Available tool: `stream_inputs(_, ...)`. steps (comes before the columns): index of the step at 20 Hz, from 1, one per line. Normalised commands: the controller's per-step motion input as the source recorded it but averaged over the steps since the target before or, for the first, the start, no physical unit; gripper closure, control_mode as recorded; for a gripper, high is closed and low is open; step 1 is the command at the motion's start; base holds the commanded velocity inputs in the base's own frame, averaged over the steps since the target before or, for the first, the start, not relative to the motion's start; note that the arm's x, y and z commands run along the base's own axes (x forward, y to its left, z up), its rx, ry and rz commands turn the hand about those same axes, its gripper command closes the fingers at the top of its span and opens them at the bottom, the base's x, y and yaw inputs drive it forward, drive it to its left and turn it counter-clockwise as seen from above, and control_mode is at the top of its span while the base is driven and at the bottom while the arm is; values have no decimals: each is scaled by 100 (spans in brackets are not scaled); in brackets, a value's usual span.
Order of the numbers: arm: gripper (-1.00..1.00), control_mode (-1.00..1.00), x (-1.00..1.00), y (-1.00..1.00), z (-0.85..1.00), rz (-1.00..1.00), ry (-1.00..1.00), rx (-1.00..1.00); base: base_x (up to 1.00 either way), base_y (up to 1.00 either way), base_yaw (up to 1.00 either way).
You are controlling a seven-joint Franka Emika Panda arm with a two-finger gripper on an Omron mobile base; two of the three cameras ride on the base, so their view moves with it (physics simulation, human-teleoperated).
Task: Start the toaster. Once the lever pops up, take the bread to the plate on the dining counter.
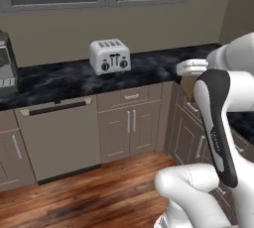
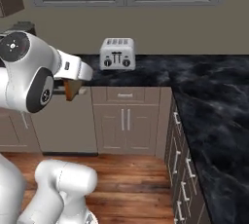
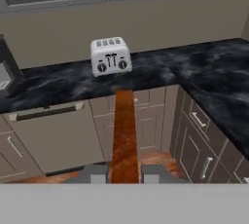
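Note:
The silver-white toaster (image 1: 110,56) (image 2: 117,53) (image 3: 111,56) stands on the black marble worktop (image 1: 59,81) against the back wall, and no bread shows in its slots. My gripper (image 3: 124,172) (image 2: 73,79) (image 1: 191,73) is well back from it, out over the floor in front of the cabinets. It is shut on the bread (image 3: 124,130) (image 2: 73,89), a tan-brown slice that I see edge-on between the fingertips in the hand view. The plate and the dining counter are out of view.
A dark coffee machine (image 1: 6,66) (image 3: 5,72) stands at the worktop's left end. The worktop turns a corner and runs along the right side (image 2: 214,111) over drawers. A dishwasher front (image 1: 57,138) and cabinet doors (image 2: 124,121) lie below, with wooden floor (image 1: 99,192) in front.

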Motion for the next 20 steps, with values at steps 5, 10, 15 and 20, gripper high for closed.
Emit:
stream_inputs(5, 100, 100, 0, 0, 0, 0, 0, 0, -100, -7, -13)
stream_inputs(10, 100, 100, 0, 0, 0, 0, 0, 0, -100, -29, -19)
stream_inputs(15, 100, 100, 0, 0, 0, 0, 0, 0, -82, -65, -16)
stream_inputs(20, 100, 100, 0, 0, 0, 0, 0, 0, -31, -91, -4)
